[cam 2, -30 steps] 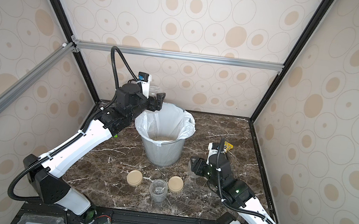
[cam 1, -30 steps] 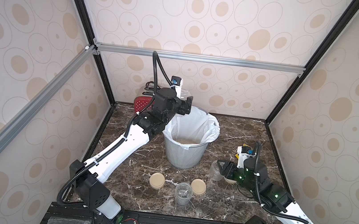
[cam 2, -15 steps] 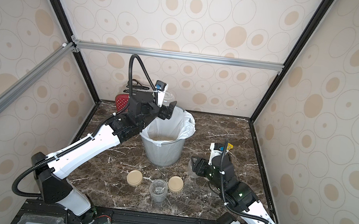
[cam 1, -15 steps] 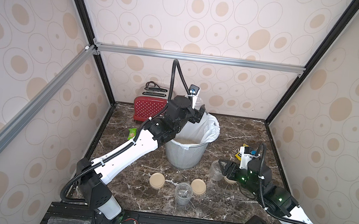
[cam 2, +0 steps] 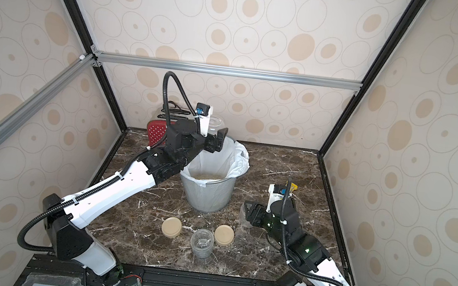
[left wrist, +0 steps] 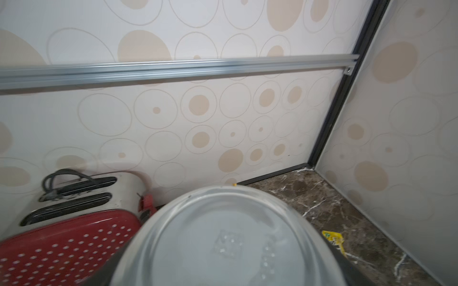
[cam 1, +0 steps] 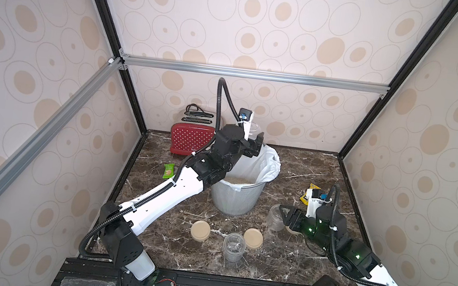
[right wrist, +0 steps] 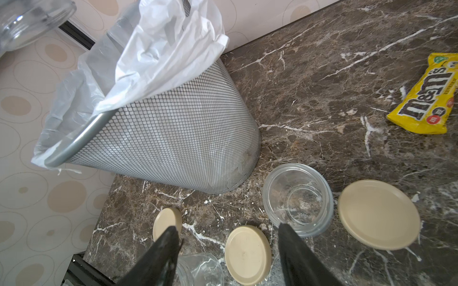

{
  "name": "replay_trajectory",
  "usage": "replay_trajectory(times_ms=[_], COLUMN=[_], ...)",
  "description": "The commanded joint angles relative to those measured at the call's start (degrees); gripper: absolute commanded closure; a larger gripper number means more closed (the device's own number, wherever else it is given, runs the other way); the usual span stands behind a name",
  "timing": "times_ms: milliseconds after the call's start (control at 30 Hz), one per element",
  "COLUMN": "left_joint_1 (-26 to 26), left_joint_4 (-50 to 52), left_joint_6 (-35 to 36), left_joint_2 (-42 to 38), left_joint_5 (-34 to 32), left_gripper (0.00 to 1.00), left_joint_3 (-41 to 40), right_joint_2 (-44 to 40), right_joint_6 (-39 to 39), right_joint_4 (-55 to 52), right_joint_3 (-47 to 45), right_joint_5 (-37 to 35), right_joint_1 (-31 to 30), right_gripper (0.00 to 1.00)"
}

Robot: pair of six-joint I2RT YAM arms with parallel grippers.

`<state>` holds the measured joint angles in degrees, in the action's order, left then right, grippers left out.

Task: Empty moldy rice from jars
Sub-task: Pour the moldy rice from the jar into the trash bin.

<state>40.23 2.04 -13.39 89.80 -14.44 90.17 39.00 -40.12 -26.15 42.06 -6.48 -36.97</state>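
Observation:
My left gripper [cam 1: 252,142] is shut on a clear glass jar [cam 1: 255,127], held in the air over the back left rim of the grey mesh bin [cam 1: 234,202]. The jar's base [left wrist: 230,237] fills the lower middle of the left wrist view. Pale rice [cam 1: 239,180] lies in the bin's white liner. My right gripper [right wrist: 228,237] is open well above the table, near an empty lidless jar [right wrist: 297,198] standing right of the bin. Another empty jar [cam 1: 234,247] stands near the front, between two beige lids [cam 1: 200,230] [cam 1: 253,237]. A third lid [right wrist: 378,214] lies by the right jar.
A red toaster [cam 1: 190,142] stands at the back left against the wall. A green snack packet [cam 1: 168,170] lies left of the bin under my left arm. A yellow candy packet [right wrist: 426,96] lies at the right, behind my right wrist.
My left arm has moved a little right with the jar, still above the bin's back rim. The right arm has barely shifted.

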Motion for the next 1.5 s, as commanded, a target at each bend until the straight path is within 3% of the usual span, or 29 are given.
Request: replay_trajectory(times_ms=[0, 100, 133, 200, 267, 400, 467, 533, 567, 667, 700, 833, 967, 1133, 1200, 1300, 1433, 1467], left_joint_1=[-1.9, 4.9, 5.3, 3.5, 0.5, 7.1, 6.7, 3.0, 2.4, 7.8, 8.3, 7.7, 4.0, 9.6, 8.5, 2.9, 7.3, 7.5], left_joint_4=[-6.3, -7.6, -8.2, -8.7, -9.0, -12.3, -12.8, -12.3, -13.4, -18.7, -19.4, -26.0, -23.0, -26.1, -25.4, -21.2, -21.3, -21.0], left_joint_6=[-0.1, 16.6, 17.1, 10.6, 4.3, 22.1, 19.2, 10.8, 10.3, 25.2, 26.0, 22.5, 9.7, 25.3, 20.8, 5.8, 16.4, 16.0], left_joint_2=[-2.3, -1.7, -1.8, -2.4, -3.3, -2.2, -2.5, -3.8, -4.4, -3.7, -3.8, -5.0, -5.4, -4.5, -5.0, -6.8, -6.3, -6.0], left_joint_5=[-1.5, -9.7, -10.4, -10.3, -5.4, -14.1, -15.8, -11.4, -10.3, -15.5, -15.5, -16.0, -13.5, -14.9, -16.1, -10.6, -12.2, -12.9], left_gripper=[0.57, 0.56, 0.55, 0.55, 0.56, 0.56, 0.56, 0.57, 0.58, 0.57, 0.57, 0.57, 0.58, 0.58, 0.57, 0.57, 0.57, 0.57], left_joint_3=[1.1, 2.4, 2.2, 1.1, -0.3, 0.3, -0.3, -1.9, -2.8, -3.5, -3.7, -6.2, -5.6, -5.3, -5.6, -6.3, -5.1, -4.8], right_joint_2=[-1.0, -1.3, -1.4, -1.4, -1.2, -0.7, -0.7, -0.6, -0.7, -0.7, -0.6, 0.0, 1.1, 1.4, 1.2, 1.2, 1.3, 1.3], right_joint_6=[-0.7, -0.7, -0.8, -1.2, -1.4, -0.9, -0.8, -0.9, -1.0, -0.9, -0.8, -0.7, 0.1, 0.5, 0.2, -0.5, -0.3, -0.2], right_joint_4=[-0.2, -0.6, -0.4, 0.4, 0.9, 0.1, 0.1, 0.4, 0.6, 0.4, 0.5, 1.0, 0.8, 0.0, 0.7, 1.4, 1.1, 1.2], right_joint_3=[-0.5, -0.6, -0.9, -1.4, -1.5, -0.9, -0.9, -1.0, -1.1, -1.2, -1.3, -0.9, 0.4, 0.9, 0.3, -0.3, -0.5, -0.5], right_joint_5=[-0.9, -1.4, -1.5, -1.4, -0.9, -0.7, -1.0, -0.8, -0.7, -0.8, -0.9, -0.7, -0.1, -0.2, -0.2, 0.4, 0.0, 0.0], right_joint_1=[-0.3, -0.4, -0.4, -0.4, -0.4, -0.5, -0.5, -0.4, -0.4, -0.4, -0.4, -0.4, -0.4, -0.5, -0.4, -0.4, -0.4, -0.4], right_gripper=[0.34, 0.34, 0.34, 0.34, 0.34, 0.34, 0.34, 0.34, 0.34, 0.34, 0.34, 0.34, 0.34, 0.34, 0.34, 0.34, 0.34, 0.33])
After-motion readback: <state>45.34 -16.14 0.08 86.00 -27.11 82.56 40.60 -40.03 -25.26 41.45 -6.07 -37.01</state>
